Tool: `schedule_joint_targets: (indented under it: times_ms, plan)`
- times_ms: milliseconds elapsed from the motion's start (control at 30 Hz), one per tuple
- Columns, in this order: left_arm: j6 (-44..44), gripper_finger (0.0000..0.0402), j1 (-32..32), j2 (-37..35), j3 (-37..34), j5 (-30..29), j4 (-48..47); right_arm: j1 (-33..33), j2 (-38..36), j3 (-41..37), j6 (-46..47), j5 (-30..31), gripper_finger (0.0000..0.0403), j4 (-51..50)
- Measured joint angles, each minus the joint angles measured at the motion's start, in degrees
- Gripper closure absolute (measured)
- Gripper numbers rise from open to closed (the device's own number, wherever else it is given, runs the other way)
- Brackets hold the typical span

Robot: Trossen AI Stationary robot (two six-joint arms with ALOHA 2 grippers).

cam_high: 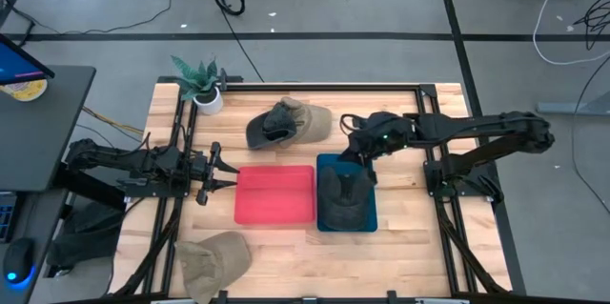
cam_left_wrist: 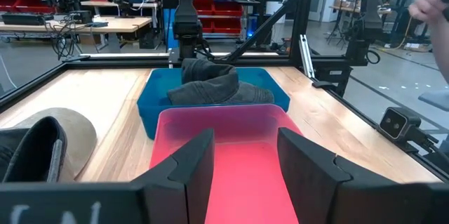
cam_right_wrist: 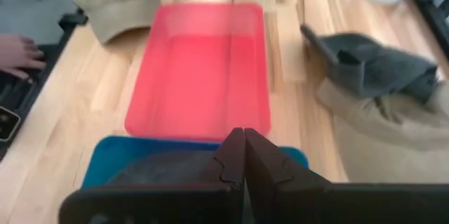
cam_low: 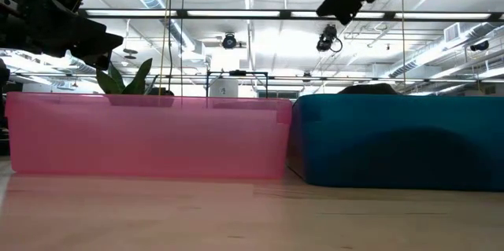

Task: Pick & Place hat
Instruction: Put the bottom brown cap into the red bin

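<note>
A dark grey hat lies in the blue bin, its crown rising above the rim. My right gripper hangs shut above the bin's far edge, clear of the hat. The pink bin stands to the left of the blue one. At its left end my left gripper stays level and open. Another dark hat rests on a tan hat at the far side. A second tan hat lies near the front left.
A potted plant stands at the far left corner. Black frame rails run along the table's far and side edges. A person's hand shows beyond the table's front edge. Bare wood lies in front of both bins.
</note>
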Motion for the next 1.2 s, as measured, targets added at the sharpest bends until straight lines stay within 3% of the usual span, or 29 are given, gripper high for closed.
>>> schedule_joint_targets:
  times_ms: [400, 633, 1000, 1200]
  plan:
    - [0.0, 0.0241, 0.01, 0.0, 0.0, -0.01, -0.01, 0.0, -6.37, 0.0, 3.25, 5.8, 0.0389, 1.09]
    - [0.0, 0.0241, 0.01, 0.0, 0.0, -0.01, -0.01, 0.52, -9.65, 0.01, 5.47, 5.95, 0.0389, 1.21]
    - [0.02, 0.0241, 0.0, 0.0, 0.0, 0.01, 0.01, 6.8, -13.87, -0.17, 4.52, 5.95, 0.0389, 2.8]
    - [0.0, 0.0241, -0.01, 0.01, 0.0, 0.0, 0.01, 9.2, -18.11, -4.72, 2.12, 5.94, 0.0389, 6.81]
